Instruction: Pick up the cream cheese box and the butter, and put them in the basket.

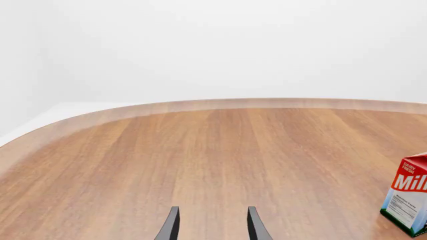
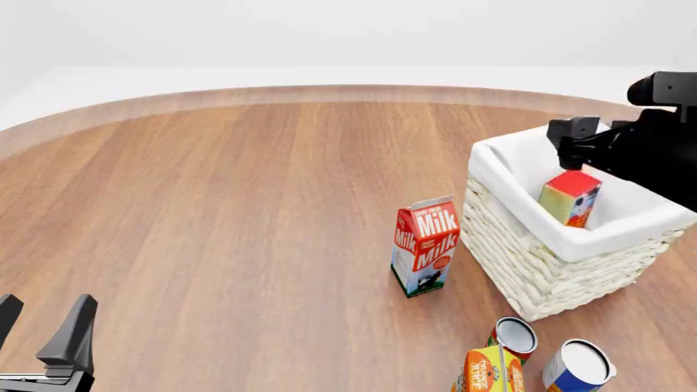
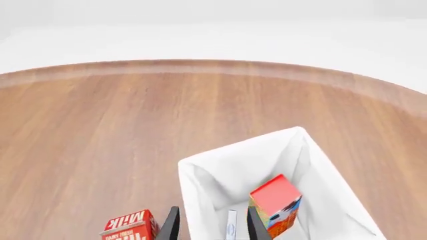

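Observation:
The butter [image 2: 569,196] stands tilted inside the basket [image 2: 495,163], red end up. In the right wrist view the butter [image 3: 275,202] leans in the liner of the basket [image 3: 200,175]. My right gripper [image 2: 574,133] hovers above the basket's far side; the right gripper [image 3: 213,227] is open and holds nothing. A thin pale sliver [image 3: 231,223] lies in the basket; I cannot tell what it is. The cream cheese box is hidden or out of view. My left gripper [image 2: 42,327] sits at the near left, far from everything; the left gripper [image 1: 212,227] is open and empty.
A red-and-white milk carton [image 2: 425,245] stands just left of the basket, also seen as the milk carton [image 1: 407,200]. Near the front edge stand two open cans [image 2: 512,335] [image 2: 577,363] and an orange-yellow carton [image 2: 487,371]. The table's curved far edge [image 2: 326,91] runs behind.

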{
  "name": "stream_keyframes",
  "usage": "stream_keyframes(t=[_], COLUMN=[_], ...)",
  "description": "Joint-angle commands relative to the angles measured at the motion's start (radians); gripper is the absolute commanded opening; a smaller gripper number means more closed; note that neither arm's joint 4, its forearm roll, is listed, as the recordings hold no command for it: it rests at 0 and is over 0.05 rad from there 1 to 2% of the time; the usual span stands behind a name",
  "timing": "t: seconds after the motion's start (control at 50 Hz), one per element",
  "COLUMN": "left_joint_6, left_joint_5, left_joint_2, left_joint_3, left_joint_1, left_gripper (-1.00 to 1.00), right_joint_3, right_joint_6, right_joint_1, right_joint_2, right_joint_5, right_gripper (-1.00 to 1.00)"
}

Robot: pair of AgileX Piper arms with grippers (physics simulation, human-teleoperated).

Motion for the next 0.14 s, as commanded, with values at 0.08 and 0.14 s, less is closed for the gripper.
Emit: stream_keyframes(t=[0.08, 0.14], left_joint_6=[0.000, 0.000], left_joint_5=[0.000, 0.000], left_joint_2=[0.000, 0.000], left_joint_3=[0.000, 0.000], left_joint_1=[0.000, 0.000], left_gripper=[1.00, 1.00], right_joint_3=[-0.035, -0.040], right_joint_6=[-0.020, -0.023], right_joint_1=[0.069, 0.089], right_joint_2=[-0.200, -0.228], right_joint_5=[0.139, 0.156], right_gripper=[1.00, 1.00])
